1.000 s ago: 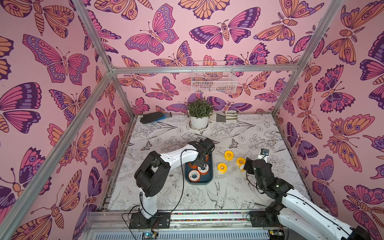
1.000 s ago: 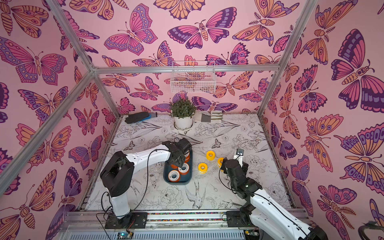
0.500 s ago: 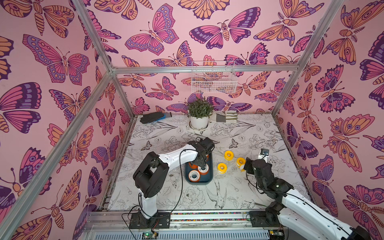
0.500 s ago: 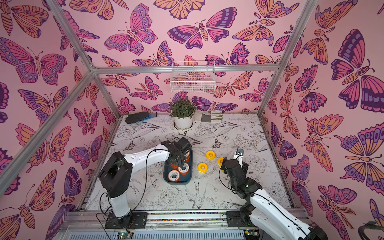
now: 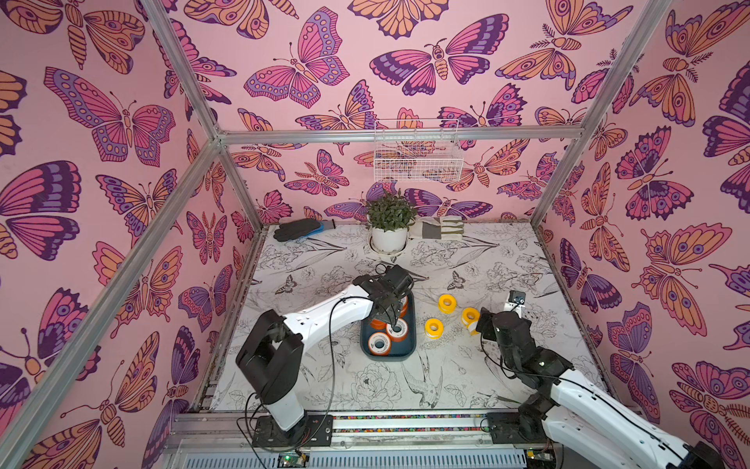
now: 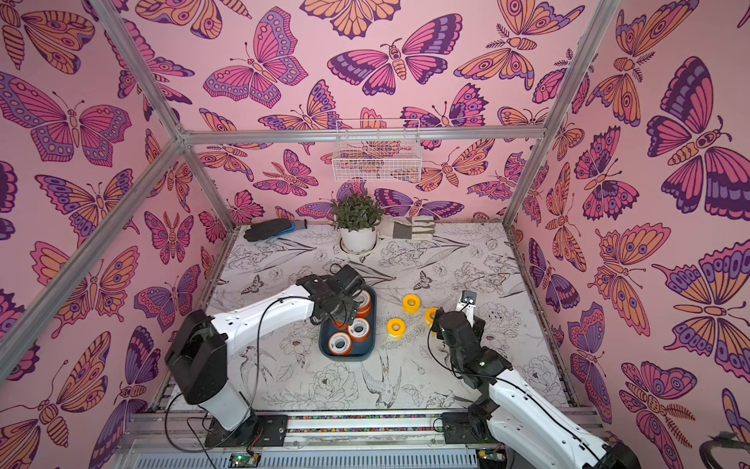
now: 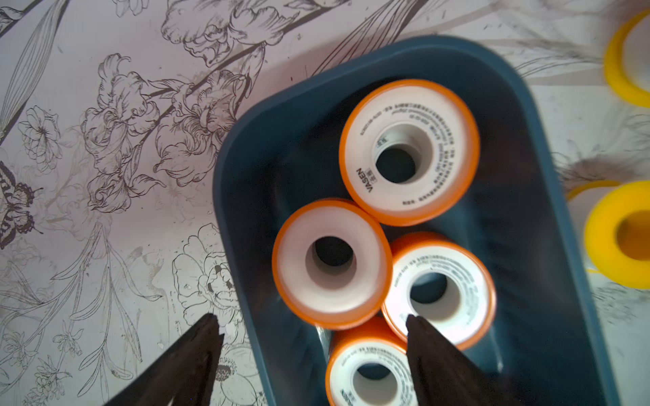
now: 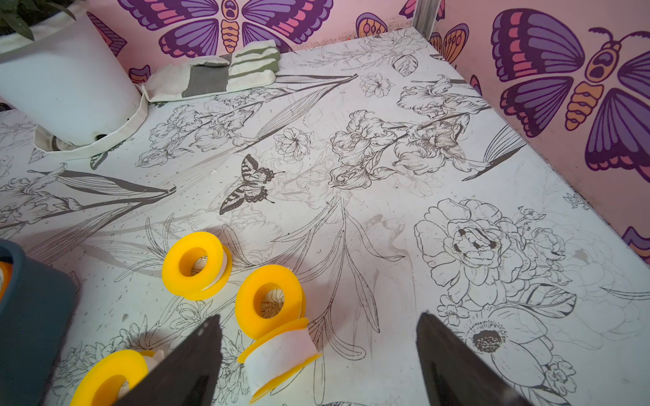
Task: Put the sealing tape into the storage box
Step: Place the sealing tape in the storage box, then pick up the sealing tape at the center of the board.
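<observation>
Two white arms rise from a rail (image 5: 406,424) along the near edge of the worktop (image 5: 458,377), a white sheet printed with grey line drawings of flowers, birds and butterflies.

The right end effector (image 8: 318,316) hangs low over the worktop on the right side. Its jaws are spread wide and have hold of nothing. Close in front of it lie four yellow spools (image 8: 195,265) of sealing tape, all out on the bare worktop to the right of the storage box (image 5: 406,350). One of them (image 8: 281,355) lies on its side against a neighbour.

The storage box sits about mid-worktop with its long sides running near to far. Four orange spools (image 7: 409,151) lie inside it, packed close and partly overlapping.

The left end effector (image 7: 311,318) is above the box, also wide open and empty. In the left wrist view one finger (image 7: 197,355) shows over the worktop outside the box wall, and the other (image 7: 439,355) shows over an orange spool (image 7: 439,291).

At the far edge stand a potted plant (image 5: 389,227) in a white pot, a dark glove (image 5: 298,229) to its left and a pale striped glove (image 5: 440,228) to its right.

Above them a white wire basket (image 5: 418,156) hangs from the aluminium frame (image 5: 284,138). Pink butterfly wallpaper (image 5: 101,122) covers the left, right and far walls.
</observation>
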Motion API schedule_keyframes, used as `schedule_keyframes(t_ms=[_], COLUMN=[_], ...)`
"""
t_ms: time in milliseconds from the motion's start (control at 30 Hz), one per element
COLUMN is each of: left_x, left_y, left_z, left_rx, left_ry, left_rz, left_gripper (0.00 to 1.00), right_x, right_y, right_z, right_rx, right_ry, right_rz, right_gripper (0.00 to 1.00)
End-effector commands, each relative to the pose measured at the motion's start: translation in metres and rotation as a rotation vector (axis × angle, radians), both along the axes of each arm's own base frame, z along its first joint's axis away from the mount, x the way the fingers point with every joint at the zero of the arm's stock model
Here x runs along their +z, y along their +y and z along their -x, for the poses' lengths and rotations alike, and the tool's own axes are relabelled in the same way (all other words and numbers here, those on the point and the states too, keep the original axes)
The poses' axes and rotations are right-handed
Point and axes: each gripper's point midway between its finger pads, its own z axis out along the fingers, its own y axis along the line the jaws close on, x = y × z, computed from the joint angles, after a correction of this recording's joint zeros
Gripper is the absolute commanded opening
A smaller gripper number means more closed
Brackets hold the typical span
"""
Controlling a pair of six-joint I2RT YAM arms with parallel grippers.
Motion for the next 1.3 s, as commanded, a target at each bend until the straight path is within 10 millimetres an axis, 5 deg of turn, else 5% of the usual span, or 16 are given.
schedule_keyframes(t_ms=[0, 367, 700, 1000, 1267], left_x=[0.027, 0.089, 0.092, 0.092, 0.087], left_y=[0.001, 0.041, 0.106, 0.106, 0.106], left_z=[0.021, 0.079, 0.127, 0.136, 0.133], left_rx=[-0.026, -0.028, 0.015, -0.014, -0.004], left_ry=[-0.002, -0.125, -0.182, -0.204, -0.192], left_rz=[0.106, 0.348, 0.3, 0.353, 0.325], left_gripper=[0.86, 0.86, 0.86, 0.87, 0.87], right_x=[0.01, 0.009, 0.006, 0.001, -0.018], right_y=[0.003, 0.0, 0.001, 0.048, 0.089], right_z=[-0.004, -0.004, -0.006, -0.021, -0.056], right_rx=[0.002, -0.007, 0.007, 0.223, 0.339], right_ry=[-0.015, -0.011, 0.007, 0.134, 0.398], right_rz=[-0.013, -0.022, -0.047, -0.057, 0.017], right_gripper=[0.9, 0.9, 0.92, 0.98, 1.0])
